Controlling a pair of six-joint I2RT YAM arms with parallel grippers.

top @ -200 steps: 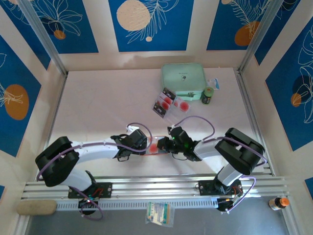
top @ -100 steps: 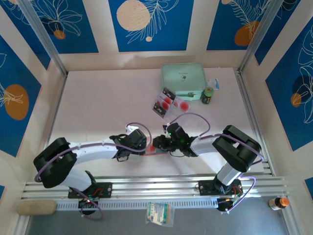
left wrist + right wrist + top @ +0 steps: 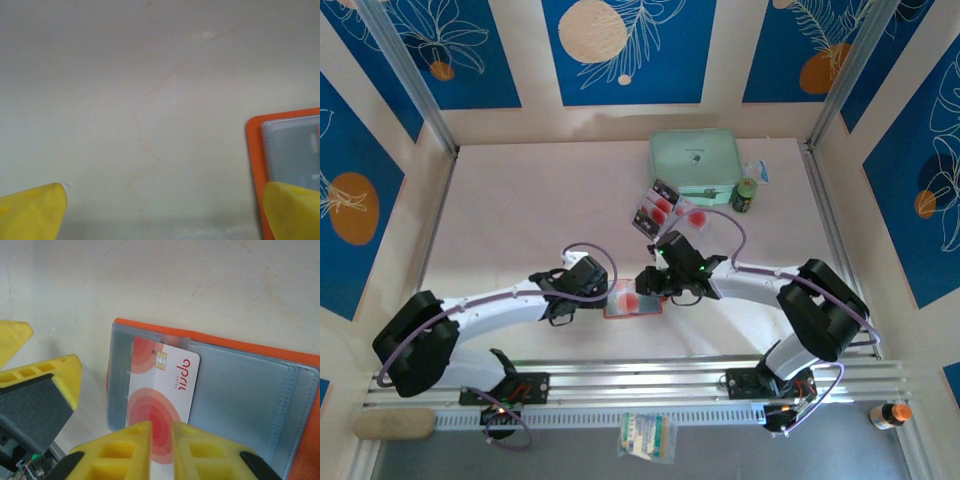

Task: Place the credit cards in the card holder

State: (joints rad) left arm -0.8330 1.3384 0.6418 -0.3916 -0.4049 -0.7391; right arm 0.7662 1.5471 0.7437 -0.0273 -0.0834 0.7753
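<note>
The orange card holder (image 3: 632,303) lies open near the table's front, its grey sleeves (image 3: 240,400) facing up. One credit card (image 3: 162,385), white with red rings and a chip, lies flat on its left sleeve, its far end tucked under the sleeve edge. My right gripper (image 3: 162,440) (image 3: 642,284) hangs just above the card's near end, fingers almost together with a thin slit and nothing pinched. My left gripper (image 3: 165,212) (image 3: 603,297) stands wide open at the holder's left edge (image 3: 255,150), one fingertip (image 3: 292,210) over the orange rim. More credit cards (image 3: 660,208) lie in a clear tray.
The clear plastic tray (image 3: 680,225) sits behind the holder, just ahead of a mint-green case (image 3: 695,160) and a small dark jar (image 3: 745,195). Bare pale tabletop (image 3: 520,220) stretches to the left. Metal rails run along the front edge (image 3: 640,375).
My right gripper has risen a little and turned, and the card now lies on the sleeve. The left arm has drawn back a little to the left.
</note>
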